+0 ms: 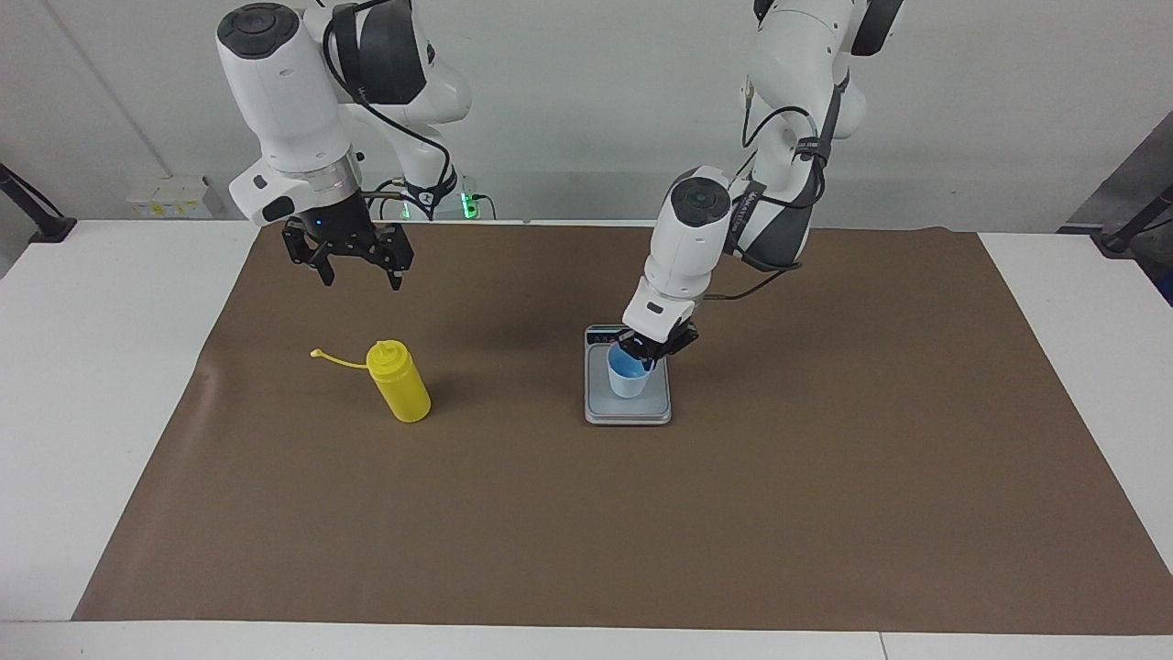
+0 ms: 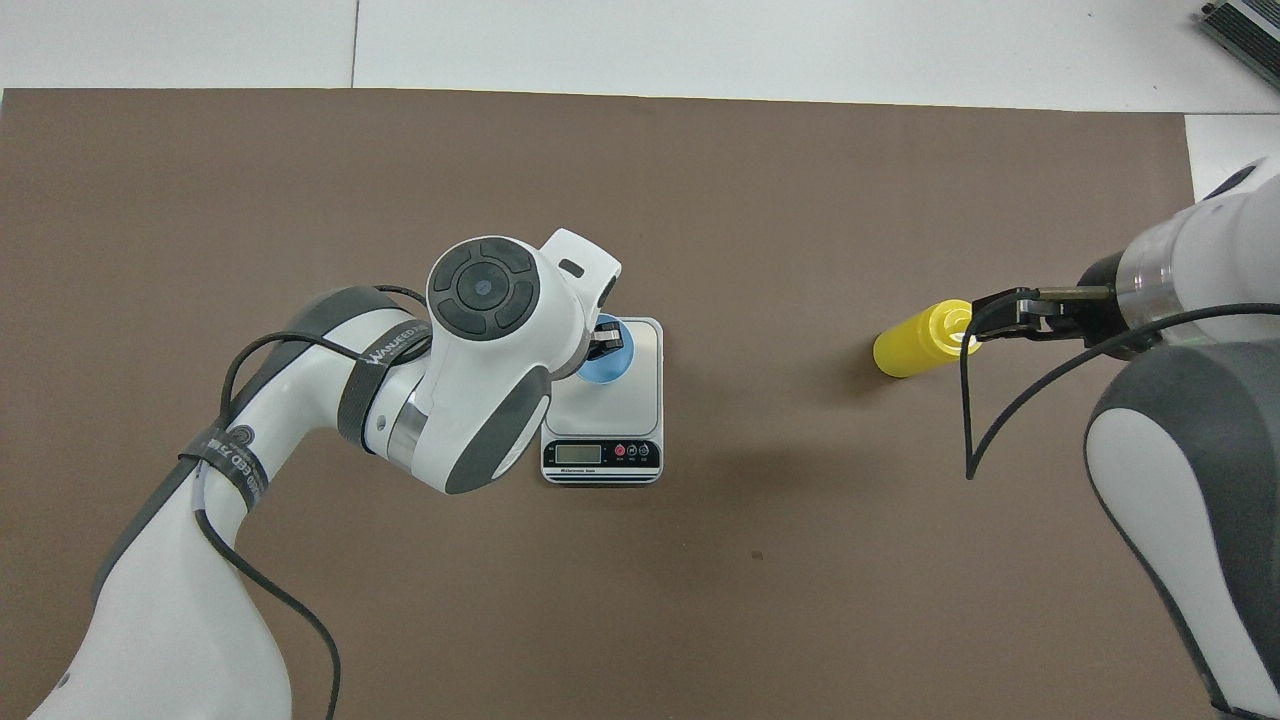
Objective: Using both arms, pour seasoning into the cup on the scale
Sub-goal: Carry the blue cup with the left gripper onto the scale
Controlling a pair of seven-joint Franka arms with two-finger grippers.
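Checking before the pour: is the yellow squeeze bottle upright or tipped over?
Upright. The yellow squeeze bottle stands on its base on the brown mat, nozzle up, cap strap hanging sideways.
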